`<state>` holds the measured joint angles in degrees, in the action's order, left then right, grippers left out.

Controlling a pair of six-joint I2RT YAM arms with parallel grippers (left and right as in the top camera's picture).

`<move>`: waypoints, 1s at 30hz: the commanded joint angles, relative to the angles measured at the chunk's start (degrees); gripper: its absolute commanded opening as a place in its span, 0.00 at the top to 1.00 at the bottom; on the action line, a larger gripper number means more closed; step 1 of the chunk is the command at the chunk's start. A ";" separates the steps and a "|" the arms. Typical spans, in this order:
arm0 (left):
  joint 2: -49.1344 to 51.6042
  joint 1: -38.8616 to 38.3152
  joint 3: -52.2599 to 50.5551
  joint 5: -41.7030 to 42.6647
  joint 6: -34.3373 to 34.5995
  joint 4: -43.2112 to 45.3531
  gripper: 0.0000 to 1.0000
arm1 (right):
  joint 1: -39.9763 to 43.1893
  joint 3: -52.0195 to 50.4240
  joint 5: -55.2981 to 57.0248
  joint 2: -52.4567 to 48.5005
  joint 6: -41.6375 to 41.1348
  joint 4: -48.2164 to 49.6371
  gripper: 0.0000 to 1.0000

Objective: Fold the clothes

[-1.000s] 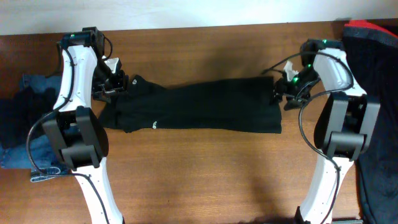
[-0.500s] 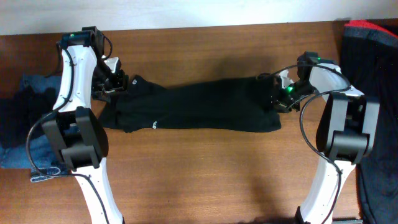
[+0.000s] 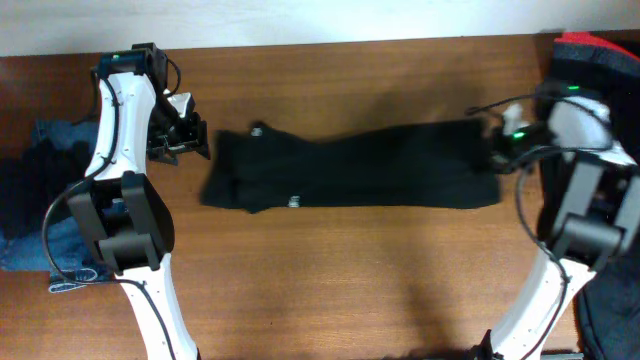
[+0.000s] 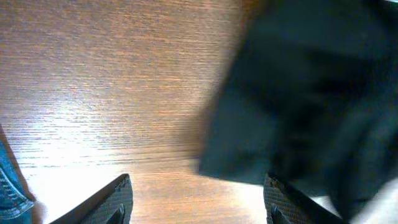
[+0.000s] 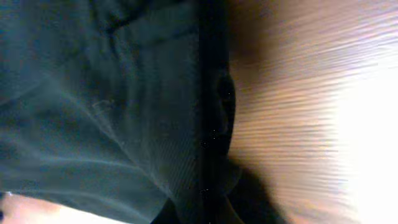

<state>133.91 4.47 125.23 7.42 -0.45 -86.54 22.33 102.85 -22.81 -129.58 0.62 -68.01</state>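
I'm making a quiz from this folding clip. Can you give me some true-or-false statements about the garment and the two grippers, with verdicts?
1. The left gripper is open. True.
2. The left gripper grips the black garment. False: it sits apart from the garment's left end, over the table.
3. The black garment is folded into a small square. False: it lies stretched long across the table.
4. A small white print shows on the garment. True.
5. The right gripper is at the garment's left end. False: it is at the right end.
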 commanded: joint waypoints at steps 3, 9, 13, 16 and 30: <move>-2.36 0.20 0.59 -0.17 -0.46 0.33 0.33 | -0.11 10.62 3.15 1.20 4.09 -7.41 0.96; -2.36 0.20 0.59 0.26 -0.46 0.35 0.33 | -13.75 14.47 7.39 1.27 4.94 -12.70 0.96; -2.36 0.20 0.59 0.24 -0.46 0.68 0.33 | -24.59 14.43 13.70 1.18 4.90 -13.09 0.96; -2.36 0.20 0.59 0.26 -0.46 1.01 0.33 | -32.13 14.40 18.34 0.76 4.68 -13.07 0.92; -2.36 0.20 0.59 0.24 -0.48 0.98 0.33 | -33.00 14.32 22.91 -1.03 1.03 -14.91 0.36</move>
<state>133.80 4.47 125.23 7.44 -0.45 -85.71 -13.74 116.38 -1.28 -129.60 4.34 -82.74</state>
